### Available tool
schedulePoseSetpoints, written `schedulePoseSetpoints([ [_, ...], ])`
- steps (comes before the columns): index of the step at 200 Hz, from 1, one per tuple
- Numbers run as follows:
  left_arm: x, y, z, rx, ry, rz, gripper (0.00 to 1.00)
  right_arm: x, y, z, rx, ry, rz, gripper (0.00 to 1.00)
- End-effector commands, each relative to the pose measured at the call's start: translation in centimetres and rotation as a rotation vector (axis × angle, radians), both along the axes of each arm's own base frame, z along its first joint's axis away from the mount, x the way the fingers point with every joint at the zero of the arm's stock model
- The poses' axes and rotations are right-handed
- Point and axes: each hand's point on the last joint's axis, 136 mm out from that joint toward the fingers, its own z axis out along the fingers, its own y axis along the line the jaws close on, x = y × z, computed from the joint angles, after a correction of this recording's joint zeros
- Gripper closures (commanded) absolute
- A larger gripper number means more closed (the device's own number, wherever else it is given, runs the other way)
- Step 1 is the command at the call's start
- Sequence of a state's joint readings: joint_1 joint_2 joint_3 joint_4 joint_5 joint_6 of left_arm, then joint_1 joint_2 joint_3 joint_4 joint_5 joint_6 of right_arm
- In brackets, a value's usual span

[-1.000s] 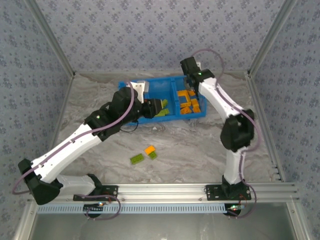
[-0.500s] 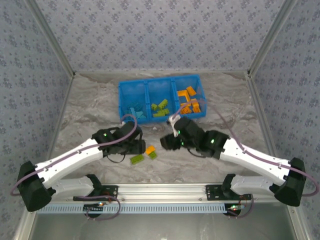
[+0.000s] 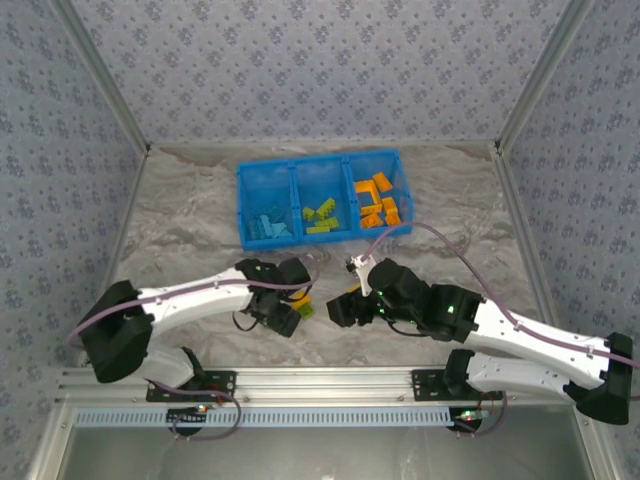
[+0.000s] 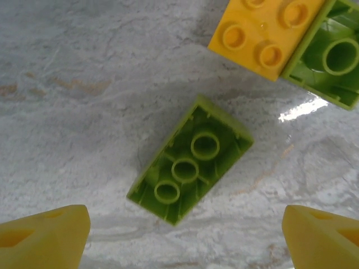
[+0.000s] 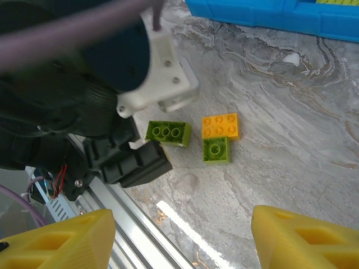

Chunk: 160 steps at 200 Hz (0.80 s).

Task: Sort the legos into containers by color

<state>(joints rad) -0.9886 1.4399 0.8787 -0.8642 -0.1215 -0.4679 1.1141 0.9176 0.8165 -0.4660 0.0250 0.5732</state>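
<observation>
Three loose legos lie on the marble table near the front edge. A long lime green brick lies upside down just ahead of my left gripper, which is open with nothing between its fingers. Beside it sit an orange brick and a small green brick, touching each other. My right gripper hovers open to the right of them, holding nothing. The blue containers hold light blue, green and orange bricks in separate compartments.
The aluminium rail at the table's near edge runs close under both grippers. The left gripper's black body stands right next to the long green brick. The bin wall lies beyond the loose bricks.
Both arms have left the bin, and the left one has come down to the loose bricks at the front. Both grippers have opened wider.
</observation>
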Motion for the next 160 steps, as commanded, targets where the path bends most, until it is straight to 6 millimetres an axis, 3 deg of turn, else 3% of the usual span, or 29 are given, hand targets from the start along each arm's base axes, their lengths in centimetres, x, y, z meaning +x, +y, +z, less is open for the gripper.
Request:
schedulePoseSetpoints([
  [1,0.8,-0.4,-0.5,0.014,-0.015,-0.069,0.11,0.0,0.0,1.0,0.044,0.014,-0.015,0.32],
  [44,1.0,0.1,-2.2,0.009,0.032,-0.02,0.25,0.1,-0.2,0.6,0.042,0.025,-0.034,0.33],
  [64,0.9,0.0,-2.8,-0.026,0.041,-0.003,0.39,0.3,-0.4,0.4,0.039,0.02,-0.046,0.33],
  [98,0.9,-0.2,-3.1,-0.021,0.049,0.005,0.47,0.8,-0.5,0.4,0.048,0.03,-0.056,0.34],
  [136,1.6,-0.1,-1.9,-0.04,-0.003,0.035,0.76,1.1,-0.7,0.7,0.058,0.031,-0.063,0.36],
  [160,2.5,0.1,1.3,-0.068,-0.079,0.074,0.78,1.3,-0.9,1.7,0.08,0.011,-0.077,0.36],
])
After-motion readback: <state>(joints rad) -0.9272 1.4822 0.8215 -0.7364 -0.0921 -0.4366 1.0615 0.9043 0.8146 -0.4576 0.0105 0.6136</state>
